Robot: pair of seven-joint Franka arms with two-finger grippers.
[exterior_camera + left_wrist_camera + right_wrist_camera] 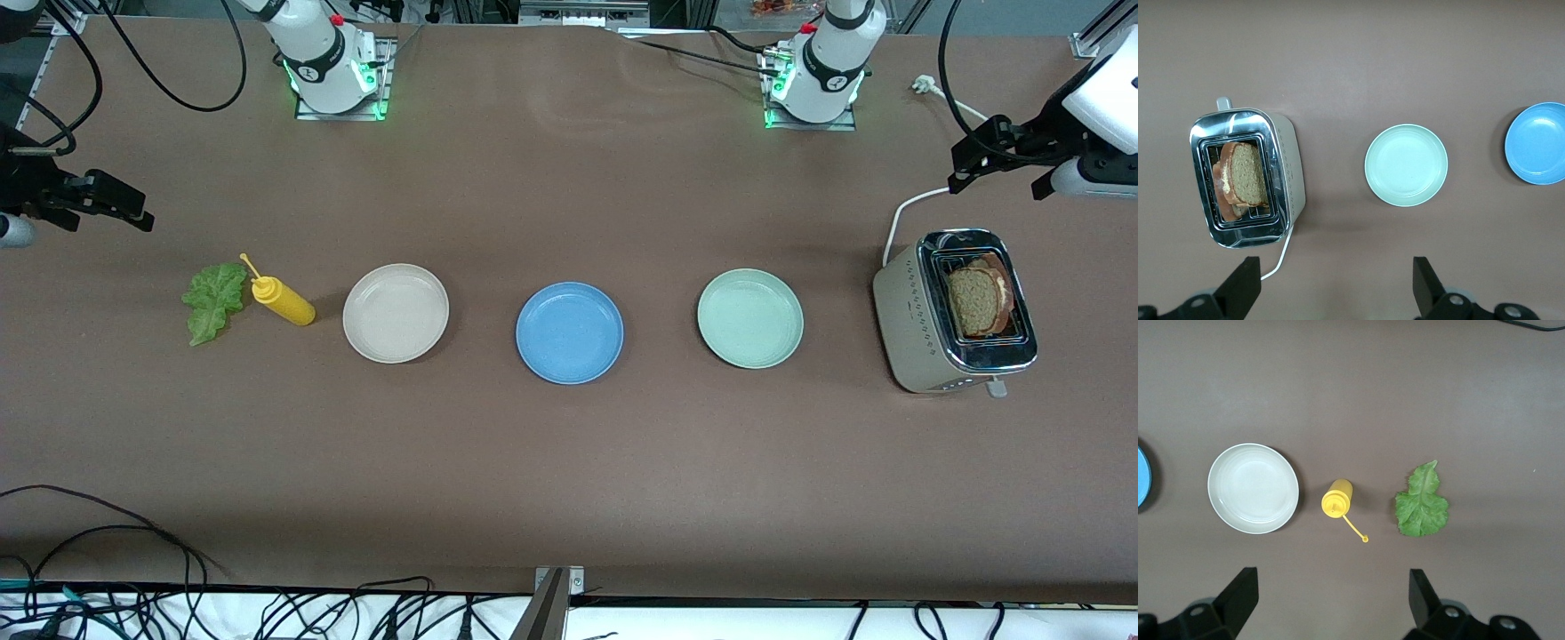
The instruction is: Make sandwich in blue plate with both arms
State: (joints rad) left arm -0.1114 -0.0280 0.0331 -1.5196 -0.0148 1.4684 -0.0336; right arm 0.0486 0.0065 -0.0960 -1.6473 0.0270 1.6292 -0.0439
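The blue plate (569, 332) sits bare at the table's middle, and shows in the left wrist view (1538, 143) too. Two bread slices (976, 300) stand in the toaster (898, 307) at the left arm's end; the left wrist view shows the bread (1245, 173) from above. A green lettuce leaf (213, 300) lies flat at the right arm's end, the same lettuce (1421, 503) seen by the right wrist. My left gripper (994, 182) (1336, 267) hangs open over the table by the toaster's cord. My right gripper (111, 220) (1331, 577) hangs open over bare table by the lettuce.
A yellow squeeze bottle (283, 300) lies beside the lettuce. A cream-white plate (396, 313) and a pale green plate (749, 317) flank the blue plate. The toaster's white cord (898, 218) runs toward the left arm's base. Cables hang along the table's near edge.
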